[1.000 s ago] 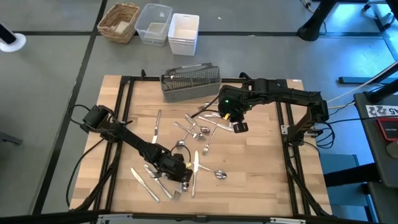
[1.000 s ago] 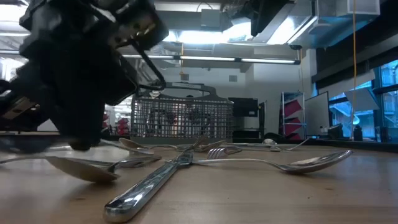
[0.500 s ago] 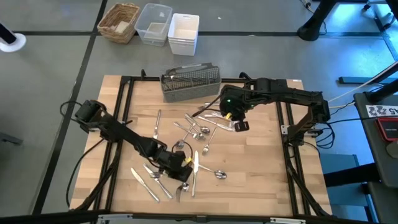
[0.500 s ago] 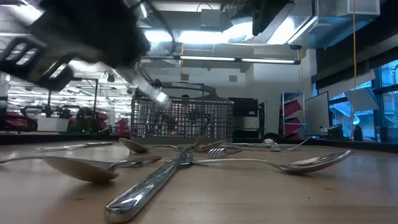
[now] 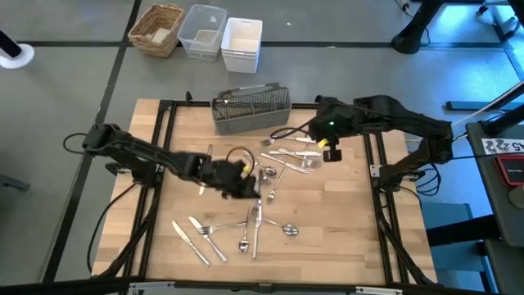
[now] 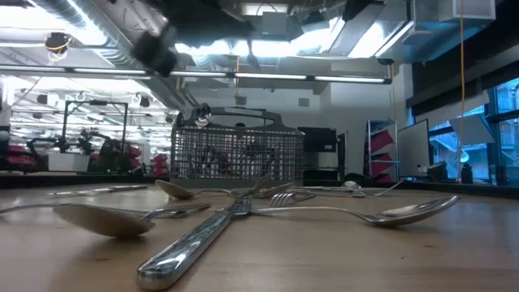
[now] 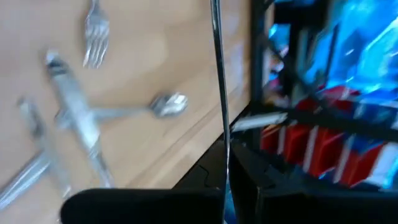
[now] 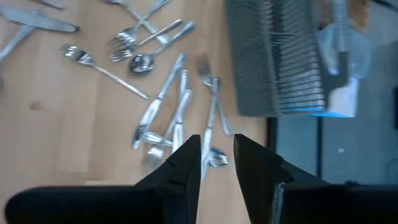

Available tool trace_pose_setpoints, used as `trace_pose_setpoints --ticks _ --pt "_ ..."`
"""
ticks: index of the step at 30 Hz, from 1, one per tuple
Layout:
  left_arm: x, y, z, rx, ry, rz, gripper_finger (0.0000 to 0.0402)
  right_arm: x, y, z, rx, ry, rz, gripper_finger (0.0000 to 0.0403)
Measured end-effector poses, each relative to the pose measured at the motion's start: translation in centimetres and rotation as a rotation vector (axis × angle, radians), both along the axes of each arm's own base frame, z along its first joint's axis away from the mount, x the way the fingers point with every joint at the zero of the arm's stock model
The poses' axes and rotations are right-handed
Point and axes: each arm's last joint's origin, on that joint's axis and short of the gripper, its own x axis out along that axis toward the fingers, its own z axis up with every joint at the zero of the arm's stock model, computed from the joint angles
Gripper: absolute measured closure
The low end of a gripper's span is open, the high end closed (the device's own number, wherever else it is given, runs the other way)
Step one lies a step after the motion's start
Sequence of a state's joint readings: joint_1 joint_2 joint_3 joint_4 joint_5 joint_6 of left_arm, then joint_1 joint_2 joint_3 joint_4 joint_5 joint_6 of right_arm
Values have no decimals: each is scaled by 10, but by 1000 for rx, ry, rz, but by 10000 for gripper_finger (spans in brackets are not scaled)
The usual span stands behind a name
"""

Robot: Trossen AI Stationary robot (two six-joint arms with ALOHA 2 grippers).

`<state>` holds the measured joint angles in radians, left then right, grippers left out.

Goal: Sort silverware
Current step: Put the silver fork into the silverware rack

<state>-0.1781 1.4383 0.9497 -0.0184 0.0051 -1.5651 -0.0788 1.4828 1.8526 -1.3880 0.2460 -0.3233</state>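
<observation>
Silverware point(image 5: 260, 176) lies scattered over the middle of the wooden table: forks, spoons and knives, also in the low view point(image 6: 243, 212) and the right wrist view point(image 8: 163, 102). A grey mesh caddy point(image 5: 251, 108) stands at the far edge. My left gripper point(image 5: 248, 184) hangs above the pile, shut on one thin piece of silverware point(image 7: 219, 93). The piece shows edge-on, so I cannot tell its kind. My right gripper point(image 5: 330, 152) hovers high at the right of the pile, open, with the table showing through its gap point(image 8: 217, 155). My left gripper pinches the thin piece between its two fingers partway along. The piece lies across the fingers, and one end point(image 7: 214, 12) leaves the wrist view. It is lifted clear of the table. The fingers slant down toward the table's right side.
The caddy point(image 6: 235, 154) also shows in the low view and the right wrist view point(image 8: 280, 56). Beyond the far edge stand a wicker basket point(image 5: 157, 29), a clear bin point(image 5: 202, 31) and a white bin point(image 5: 240, 43). Black frame rails point(image 5: 164, 164) run along the table's left and right sides.
My left gripper has risen from the pile near the table's near edge, moved toward the far edge and tipped closer to level, lifting the thin piece clear. My right gripper has risen and drawn back toward the right edge, its gap unchanged.
</observation>
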Motion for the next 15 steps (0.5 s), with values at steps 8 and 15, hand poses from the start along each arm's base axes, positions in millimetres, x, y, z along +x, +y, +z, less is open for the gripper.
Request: trace_pose_setpoints --ticks 8,15 --pt "14 66 25 45 -275 199 401 -15 0 11 -35 -46 -29 306" --pt "10 121 39 189 -417 385 401 -17 0 11 -35 -42 -29 306"
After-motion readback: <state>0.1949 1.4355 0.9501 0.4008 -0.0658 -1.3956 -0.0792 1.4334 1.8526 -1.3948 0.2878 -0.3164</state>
